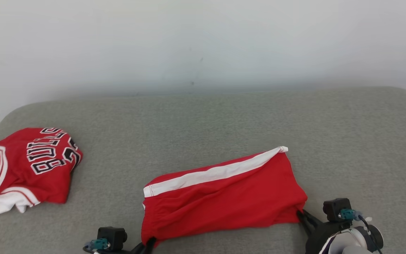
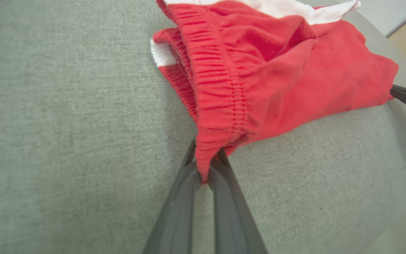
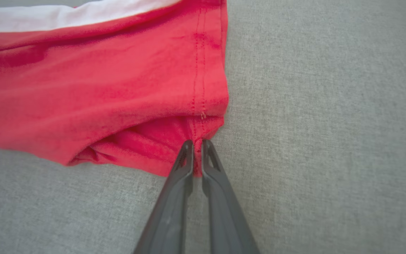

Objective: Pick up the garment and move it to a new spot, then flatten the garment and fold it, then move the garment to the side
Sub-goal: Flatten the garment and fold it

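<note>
Now one jersey [image 1: 26, 169], one shorts [image 1: 224, 197]; left end effector [image 2: 205, 158], right end effector [image 3: 196, 148] each clamping shorts edge.

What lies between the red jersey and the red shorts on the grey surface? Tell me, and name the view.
Nothing lies there: in the head view the grey surface between the jersey and the shorts is bare.

- Soft, even, bright light is given; the wall [image 1: 203, 42] is washed out.
- A thin shadow is cast beneath the shorts [image 1: 224, 201].
- Wrist-view edges are bent and blurred.
</note>
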You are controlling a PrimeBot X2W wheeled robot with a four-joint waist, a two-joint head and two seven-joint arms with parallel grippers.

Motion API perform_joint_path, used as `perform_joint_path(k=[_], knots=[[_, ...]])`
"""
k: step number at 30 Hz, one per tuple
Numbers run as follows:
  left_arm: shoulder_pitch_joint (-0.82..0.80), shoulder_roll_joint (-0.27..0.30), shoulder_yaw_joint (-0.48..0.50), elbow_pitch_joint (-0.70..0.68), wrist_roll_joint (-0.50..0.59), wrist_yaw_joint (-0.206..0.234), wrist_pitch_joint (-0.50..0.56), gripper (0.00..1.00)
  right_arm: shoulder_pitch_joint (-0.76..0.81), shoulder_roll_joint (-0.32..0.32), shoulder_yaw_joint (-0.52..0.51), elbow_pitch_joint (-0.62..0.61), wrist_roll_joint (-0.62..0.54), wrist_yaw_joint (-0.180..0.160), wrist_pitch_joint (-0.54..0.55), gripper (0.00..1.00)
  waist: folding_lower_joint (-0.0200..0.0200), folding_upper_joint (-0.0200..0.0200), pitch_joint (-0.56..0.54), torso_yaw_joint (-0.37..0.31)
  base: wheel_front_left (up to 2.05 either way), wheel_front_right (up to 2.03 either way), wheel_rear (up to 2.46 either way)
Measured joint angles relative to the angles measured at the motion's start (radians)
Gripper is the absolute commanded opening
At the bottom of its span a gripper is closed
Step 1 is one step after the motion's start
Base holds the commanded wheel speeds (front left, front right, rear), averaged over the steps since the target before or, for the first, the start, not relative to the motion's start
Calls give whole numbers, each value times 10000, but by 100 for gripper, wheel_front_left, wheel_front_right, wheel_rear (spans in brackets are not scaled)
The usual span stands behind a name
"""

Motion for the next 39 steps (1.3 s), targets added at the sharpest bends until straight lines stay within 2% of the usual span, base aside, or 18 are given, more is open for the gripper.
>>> perform_joint_path(k=[7,12,37,38,39], knots=[[9,159,-86,-224,15,0,113,0,461,-130,-65,-368,190,0,-8,0,0,0,-211,-711,0,0,0],[11,176,-144,-293,15,-6,274,0,776,-221,-171,-644,391,0,-46,0,0,2,-260,-926,0,0,0],[149,305,-163,-280,29,272,431,0,1133,-314,-165,-1356,504,-63,217,0,2,1,-296,-554,0,0,0],[158,295,-130,-280,19,293,407,20,1209,-316,-167,-1406,514,-67,226,21,2,2,-302,-558,0,0,0],[166,284,-79,-282,10,368,347,49,1268,-322,-167,-1450,514,-71,230,76,2,1,-310,-561,0,0,0]])
